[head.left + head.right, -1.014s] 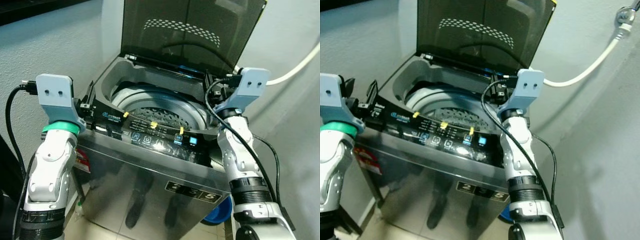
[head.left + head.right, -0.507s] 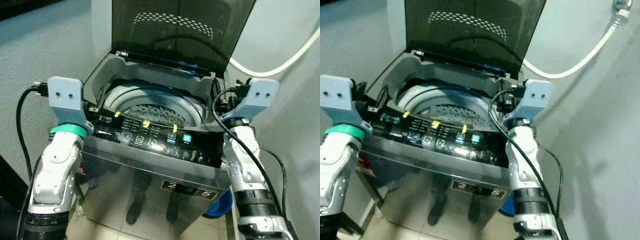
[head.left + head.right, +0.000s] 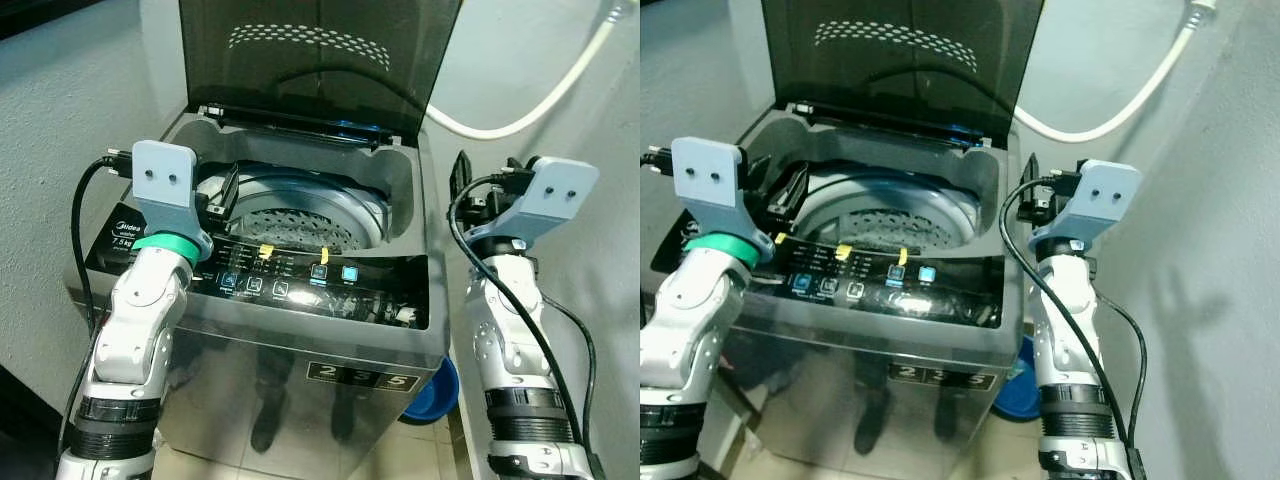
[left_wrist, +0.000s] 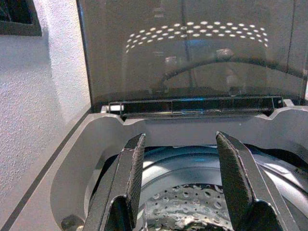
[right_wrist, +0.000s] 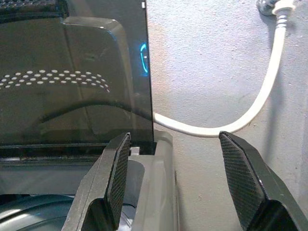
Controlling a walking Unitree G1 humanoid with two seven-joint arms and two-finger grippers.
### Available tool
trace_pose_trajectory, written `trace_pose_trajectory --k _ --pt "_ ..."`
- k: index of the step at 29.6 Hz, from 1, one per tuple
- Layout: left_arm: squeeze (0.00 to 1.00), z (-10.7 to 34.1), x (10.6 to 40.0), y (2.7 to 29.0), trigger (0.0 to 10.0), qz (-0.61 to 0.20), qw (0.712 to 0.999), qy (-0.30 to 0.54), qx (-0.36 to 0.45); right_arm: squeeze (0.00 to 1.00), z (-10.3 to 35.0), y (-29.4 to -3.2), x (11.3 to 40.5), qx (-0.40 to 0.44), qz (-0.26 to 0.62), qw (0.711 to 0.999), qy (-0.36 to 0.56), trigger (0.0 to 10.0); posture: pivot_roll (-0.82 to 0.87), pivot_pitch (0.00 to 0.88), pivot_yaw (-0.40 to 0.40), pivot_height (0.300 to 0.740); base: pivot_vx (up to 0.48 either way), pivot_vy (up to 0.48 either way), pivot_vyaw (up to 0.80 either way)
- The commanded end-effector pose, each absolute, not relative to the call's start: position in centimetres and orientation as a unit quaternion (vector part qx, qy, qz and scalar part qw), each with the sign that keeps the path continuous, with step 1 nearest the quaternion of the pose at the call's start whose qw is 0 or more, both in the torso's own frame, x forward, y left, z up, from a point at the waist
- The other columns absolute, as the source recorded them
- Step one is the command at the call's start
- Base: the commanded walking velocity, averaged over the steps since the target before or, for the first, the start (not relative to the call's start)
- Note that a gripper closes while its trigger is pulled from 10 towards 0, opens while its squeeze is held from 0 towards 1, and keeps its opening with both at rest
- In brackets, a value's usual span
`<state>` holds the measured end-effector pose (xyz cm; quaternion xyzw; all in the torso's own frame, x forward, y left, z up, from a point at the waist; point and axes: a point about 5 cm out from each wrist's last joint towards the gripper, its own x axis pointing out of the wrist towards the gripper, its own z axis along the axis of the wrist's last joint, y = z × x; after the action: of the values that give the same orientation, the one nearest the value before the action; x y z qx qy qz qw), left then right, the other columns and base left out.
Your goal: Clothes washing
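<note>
A grey top-loading washing machine (image 3: 300, 345) stands before me with its dark lid (image 3: 320, 60) raised upright. Inside, the perforated steel drum (image 3: 290, 225) shows below the grey tub ring. The black control panel (image 3: 300, 282) along the front has lit blue buttons. My left gripper (image 4: 180, 183) hangs open over the left side of the tub opening, with nothing between its fingers (image 3: 226, 190). To the right of the machine's right edge, my right gripper (image 5: 175, 178) is held open and empty, level with the lid's hinge.
A white hose (image 3: 540, 90) curves along the wall from the upper right to the machine's back. A blue basin (image 3: 435, 392) lies on the floor at the machine's right front corner. Rough plaster walls close in on the left and right.
The camera has moved and the washer now sits further left in the picture. Relative to it, both grippers stand further right: left over the tub, right past the machine's side.
</note>
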<state>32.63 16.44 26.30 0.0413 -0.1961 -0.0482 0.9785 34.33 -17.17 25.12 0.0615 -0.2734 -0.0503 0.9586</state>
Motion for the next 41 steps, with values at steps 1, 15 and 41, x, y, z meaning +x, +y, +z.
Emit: trace_pose_trajectory --k 1,15,41 --pt "0.0 26.2 32.9 16.5 10.0 -0.053 0.979 -0.194 0.043 0.0 24.9 -17.1 34.2 0.064 -0.054 0.959 -0.269 10.0 0.06 0.011 0.036 0.74 0.0 0.0 0.0" --pt "0.0 26.2 33.1 16.6 10.0 -0.051 0.978 -0.199 0.044 0.0 24.8 -16.8 34.4 0.068 -0.049 0.961 -0.265 10.0 0.08 0.011 0.043 0.74 0.0 0.0 0.0" --pt "0.0 27.1 32.8 16.6 10.0 -0.058 0.975 -0.208 0.052 0.0 24.3 -16.8 34.1 0.031 -0.044 0.966 -0.253 10.0 0.09 0.055 0.024 0.74 0.0 0.0 0.0"
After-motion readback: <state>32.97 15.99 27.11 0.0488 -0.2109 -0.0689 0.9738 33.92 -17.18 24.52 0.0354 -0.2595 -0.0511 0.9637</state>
